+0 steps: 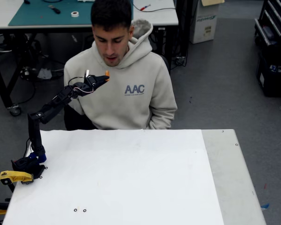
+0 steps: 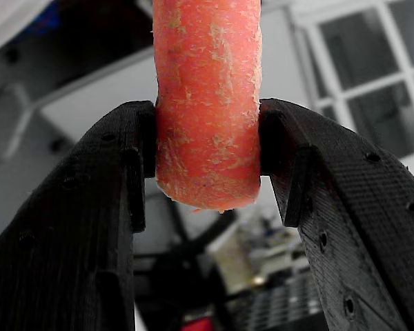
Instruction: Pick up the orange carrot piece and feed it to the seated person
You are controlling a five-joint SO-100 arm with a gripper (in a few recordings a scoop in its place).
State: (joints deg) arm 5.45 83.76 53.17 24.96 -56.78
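**Carrot held aloft in front of the seated person**

The black two-finger gripper [image 1: 104, 78] is closed tight on the stubby bright-orange carrot piece [image 1: 107, 73], raised well above the white tabletop [image 1: 131, 178]. In the wrist view, the two black ridged fingers [image 2: 110, 179] press against opposite sides of the carrot piece [image 2: 207, 103], which stands upright between them, its rough cut end poking just below the pads.

In the fixed view, the black jointed arm [image 1: 51, 108] rises from its blue-clamped base [image 1: 33, 161] at the table's 9 o'clock edge and reaches toward 1 o'clock. The carrot sits at the gripper's tip, near the chin of the seated person in the light beige hoodie with "AAC" lettering [image 1: 126, 89], who looks down toward it from the table's 12 o'clock side. A yellow plastic clamp part [image 1: 15, 176] lies just beside the base.
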